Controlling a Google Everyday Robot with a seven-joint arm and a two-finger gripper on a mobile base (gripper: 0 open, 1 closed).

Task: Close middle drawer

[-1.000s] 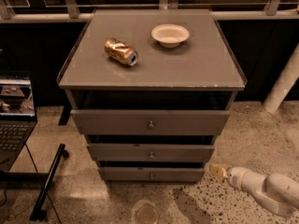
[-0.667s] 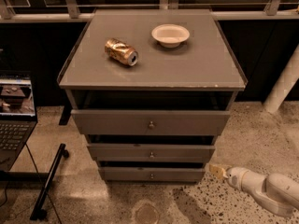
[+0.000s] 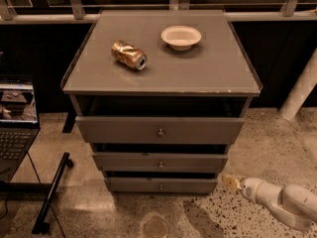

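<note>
Gripper (image 3: 229, 181) low over the speckled floor, at the end of a white arm (image 3: 280, 202) that comes in from the right edge; we cannot tell whether the gripper is apart or together, and it holds nothing that we can see. Its pale tip sits just beside the right end of the bottom drawer (image 3: 148, 185); we cannot tell if the two touch. The middle drawer (image 3: 129, 161) lies up and to the left of the gripper, its small dark knob (image 3: 160, 165) well apart from the tip. A dark gap shows above its grey front, so we note it as pulled out. Higher up from the gripper, the top drawer (image 3: 119, 129) stands out too, with an open shadowed space between it and the worktop (image 3: 208, 68). On the worktop, far above and left of the gripper: a dented gold can (image 3: 129, 54) lying on its side, and a white bowl (image 3: 181, 36) upright nearer the back, the two apart. Far left of the gripper, an open laptop (image 3: 15, 118) with a lit screen, and a black stand leg (image 3: 52, 192) across the floor. Up and right of the gripper, a white post (image 3: 299, 93).
</note>
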